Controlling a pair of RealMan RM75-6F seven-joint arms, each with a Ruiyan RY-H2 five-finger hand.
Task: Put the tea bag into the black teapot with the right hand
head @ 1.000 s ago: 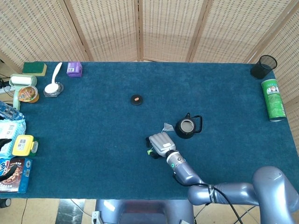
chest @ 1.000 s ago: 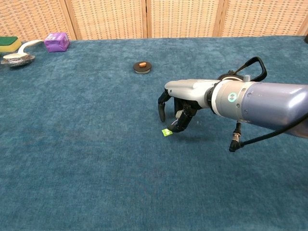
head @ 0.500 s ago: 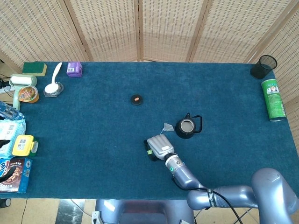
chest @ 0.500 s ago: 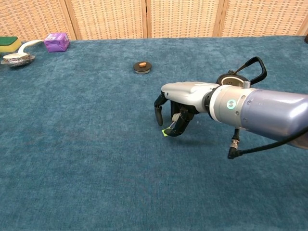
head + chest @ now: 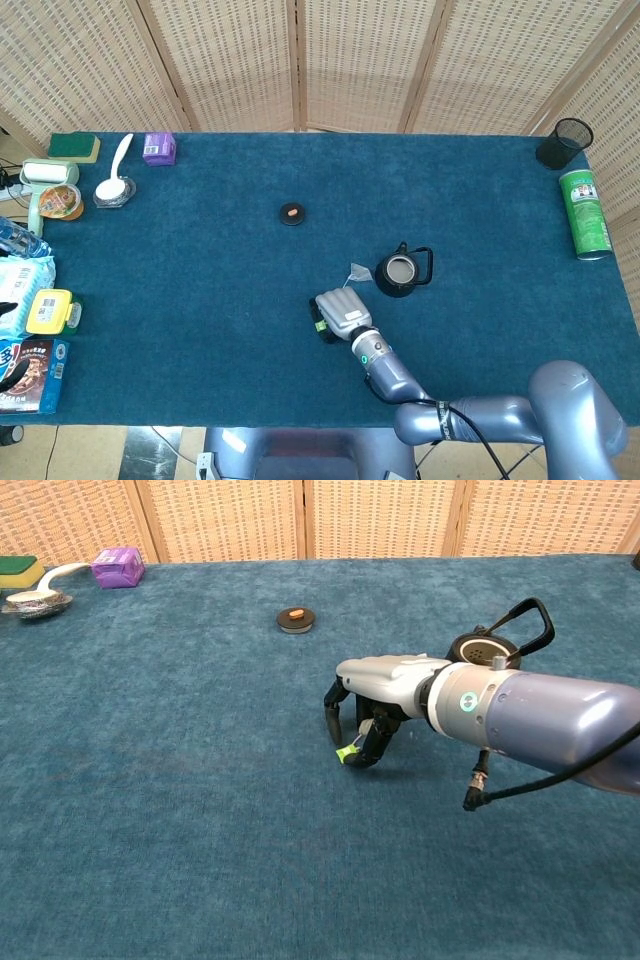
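Note:
The black teapot stands open-topped near the table's middle; in the chest view the teapot shows only its rim and handle behind my right arm. The tea bag, a small white pouch, lies just left of the pot. Its green tag sits at the fingertips of my right hand, whose fingers curl down and pinch it just above the cloth. In the head view the right hand is below-left of the pot. The pouch is hidden behind the hand in the chest view. My left hand's fingers just show at the left edge of the head view.
The small black teapot lid lies farther back, left of the pot. A purple box, spoon on a dish and sponge sit at the far left. A green can and black mesh cup stand at the right edge.
My right hand has shifted slightly left and its fingers have closed in on the green tag, which now sits a little higher. The white pouch and teapot have stayed put.

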